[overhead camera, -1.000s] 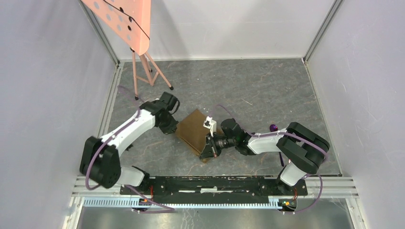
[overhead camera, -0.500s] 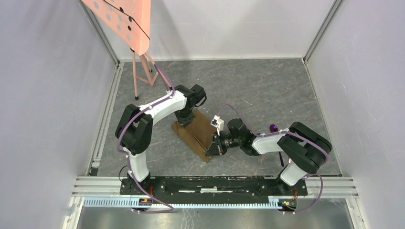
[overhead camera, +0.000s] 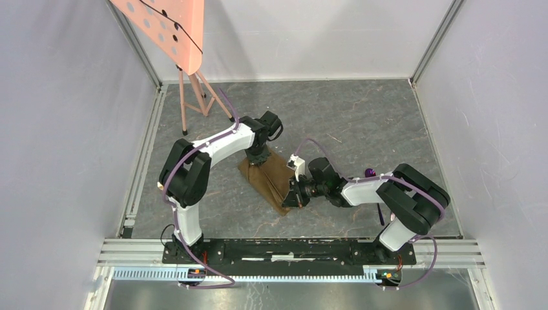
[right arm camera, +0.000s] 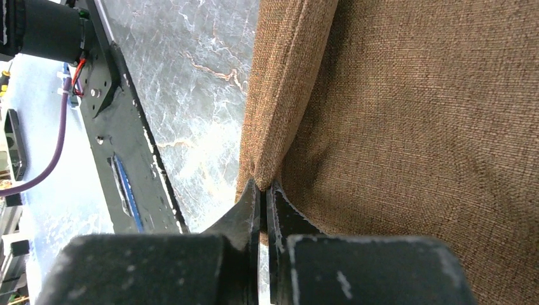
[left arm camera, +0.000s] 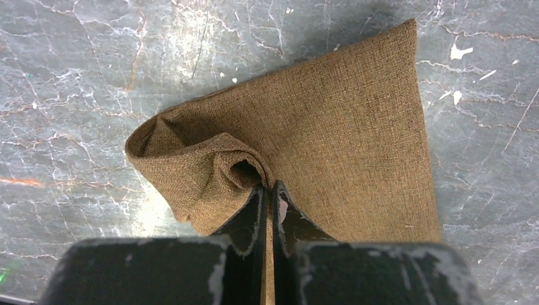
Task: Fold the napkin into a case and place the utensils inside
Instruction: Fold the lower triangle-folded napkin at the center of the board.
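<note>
though soft, coarse-woven napkin (left arm camera: pixel 343 121) (rumpled)

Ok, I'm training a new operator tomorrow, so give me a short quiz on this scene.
1. True or false: the left gripper and the right gripper are both shut on the napkin.
2. The napkin is: A spread flat in one layer; B folded and bunched; C torn in two.
3. Fill in: the purple handle lies nearer the ___ gripper.
Key: 1 true; 2 B; 3 right.
</note>
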